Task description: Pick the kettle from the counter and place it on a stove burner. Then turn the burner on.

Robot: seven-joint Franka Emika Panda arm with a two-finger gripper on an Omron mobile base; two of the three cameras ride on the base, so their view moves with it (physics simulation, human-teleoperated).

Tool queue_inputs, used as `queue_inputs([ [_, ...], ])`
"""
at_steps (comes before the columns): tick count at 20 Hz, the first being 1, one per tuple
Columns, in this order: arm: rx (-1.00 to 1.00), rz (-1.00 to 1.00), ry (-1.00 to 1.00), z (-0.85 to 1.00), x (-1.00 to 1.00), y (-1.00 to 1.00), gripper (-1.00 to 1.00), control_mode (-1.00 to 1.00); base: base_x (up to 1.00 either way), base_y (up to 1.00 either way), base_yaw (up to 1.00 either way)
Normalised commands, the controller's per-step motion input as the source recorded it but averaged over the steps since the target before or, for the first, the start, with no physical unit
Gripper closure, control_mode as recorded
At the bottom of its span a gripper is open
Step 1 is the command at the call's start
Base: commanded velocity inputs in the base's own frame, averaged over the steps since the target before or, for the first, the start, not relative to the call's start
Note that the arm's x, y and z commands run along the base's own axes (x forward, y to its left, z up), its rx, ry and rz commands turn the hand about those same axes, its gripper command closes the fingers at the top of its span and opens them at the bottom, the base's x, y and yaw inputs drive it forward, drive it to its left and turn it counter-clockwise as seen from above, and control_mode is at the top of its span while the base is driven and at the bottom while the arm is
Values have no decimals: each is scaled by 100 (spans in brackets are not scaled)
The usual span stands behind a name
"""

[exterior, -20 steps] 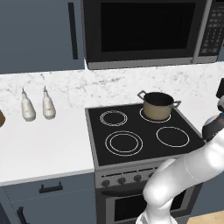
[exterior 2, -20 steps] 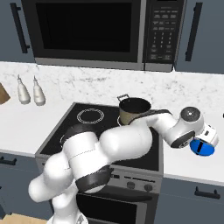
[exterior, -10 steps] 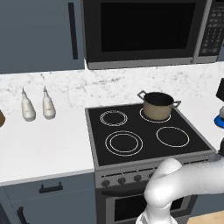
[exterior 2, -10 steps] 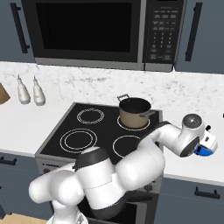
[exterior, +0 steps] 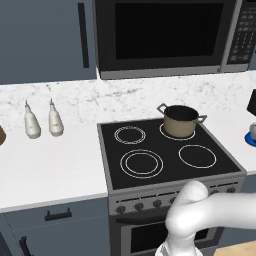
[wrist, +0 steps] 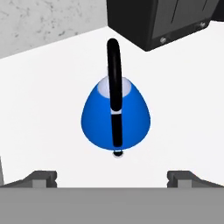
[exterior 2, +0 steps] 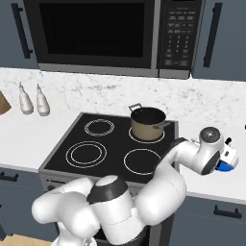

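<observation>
1. Jaws spread to their widest and holding nothing: the gripper [wrist: 112, 177] hangs over the kettle [wrist: 115, 117], its two tips low in the hand view, one to each side of the blue body.
2. Kettle stands upright on the white table [wrist: 48, 113], between the tips but farther along the hand's line of sight, apart from both.
3. Its black arched handle [wrist: 114, 83] runs straight away from the hand, crosswise to the line between the tips, so closing should pinch it across its thin side.
4. A dark appliance [wrist: 162, 19] sits just behind the kettle; bare table lies open to either side.
5. From the right base view, the kettle is right of the cooktop [exterior 2: 77, 133], and the large double-ring stove burner [exterior 2: 86, 153] lies at front left, nearer than the tan pot [exterior 2: 147, 123].
</observation>
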Motion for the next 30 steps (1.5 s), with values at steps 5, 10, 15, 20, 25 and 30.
queue_inputs([
  [5,0,0,0,-4,16,-7,-100,-100,0,0,0],
  [10,0,0,0,-3,14,-11,-100,-100,0,0,0],
  [15,0,0,0,-6,18,-12,-100,-100,0,0,0],
  [20,0,0,0,-11,21,-11,-100,-100,0,0,0],
  [25,0,0,0,-14,23,-14,-100,-100,0,0,0],
  [30,0,0,0,-9,17,-19,-100,-100,0,0,0],
])
